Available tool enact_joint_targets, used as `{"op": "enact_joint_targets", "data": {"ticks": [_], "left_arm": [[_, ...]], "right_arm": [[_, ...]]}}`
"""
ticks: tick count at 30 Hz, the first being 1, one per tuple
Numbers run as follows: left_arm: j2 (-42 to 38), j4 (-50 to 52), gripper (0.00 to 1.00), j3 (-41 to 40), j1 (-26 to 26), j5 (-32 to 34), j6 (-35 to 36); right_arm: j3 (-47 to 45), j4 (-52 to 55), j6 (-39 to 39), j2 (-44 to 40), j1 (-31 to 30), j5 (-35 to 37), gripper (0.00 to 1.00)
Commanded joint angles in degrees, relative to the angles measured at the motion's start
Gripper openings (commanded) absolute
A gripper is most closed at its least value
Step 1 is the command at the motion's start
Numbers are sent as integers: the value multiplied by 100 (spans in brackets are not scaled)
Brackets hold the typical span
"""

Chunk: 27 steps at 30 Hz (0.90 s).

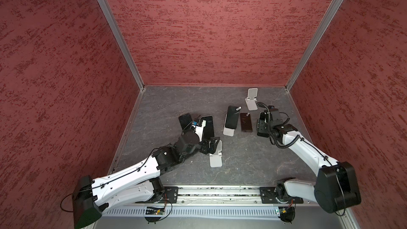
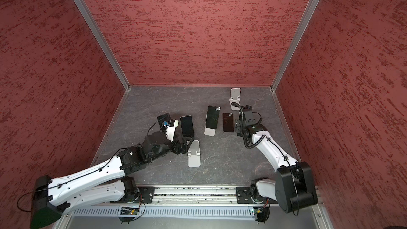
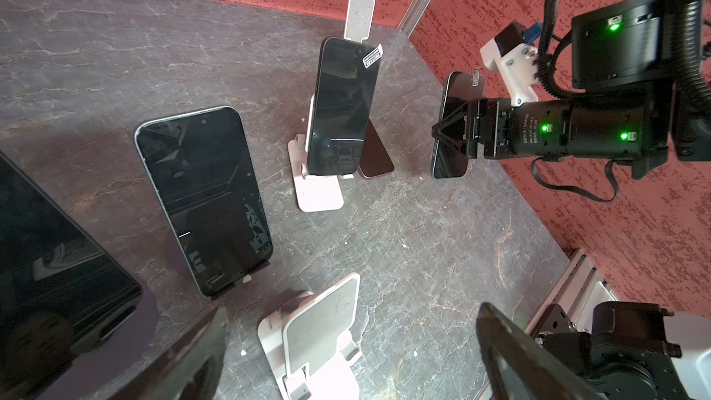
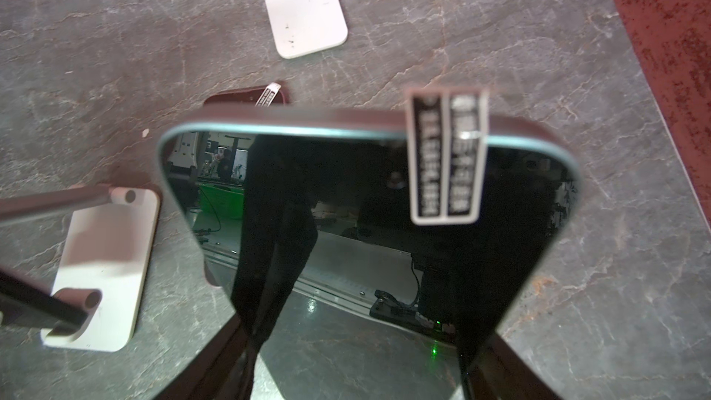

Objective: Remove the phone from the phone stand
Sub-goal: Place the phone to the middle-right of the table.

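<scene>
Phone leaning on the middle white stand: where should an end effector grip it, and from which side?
Take the phone by its two long edges, upper half, clear of the bottom lips of the stand. Come from above: it leans back on the stand's plate, so its back is blocked, while both side edges look bare.

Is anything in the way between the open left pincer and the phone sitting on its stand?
Only an empty stand, low and right in front of the left pincer; past it, bare table reaches the phone on its stand.
</scene>
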State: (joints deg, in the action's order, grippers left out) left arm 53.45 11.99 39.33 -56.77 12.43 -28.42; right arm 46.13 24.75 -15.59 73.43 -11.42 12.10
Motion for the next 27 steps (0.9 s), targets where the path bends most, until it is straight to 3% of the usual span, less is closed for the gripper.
{"op": "enact_joint_targets", "data": {"ticks": [1,12,27], "left_arm": [[-102,18,99,54,68,85,83],[-221,93,99,22,284,140,192],[-199,150,99,270,1149,-486,426]], "right_arm": [[248,-365,108,90,146,-176,65],[514,-533,386,595,457,-424,65],[1123,-342,757,1528,653,-688,66]]}}
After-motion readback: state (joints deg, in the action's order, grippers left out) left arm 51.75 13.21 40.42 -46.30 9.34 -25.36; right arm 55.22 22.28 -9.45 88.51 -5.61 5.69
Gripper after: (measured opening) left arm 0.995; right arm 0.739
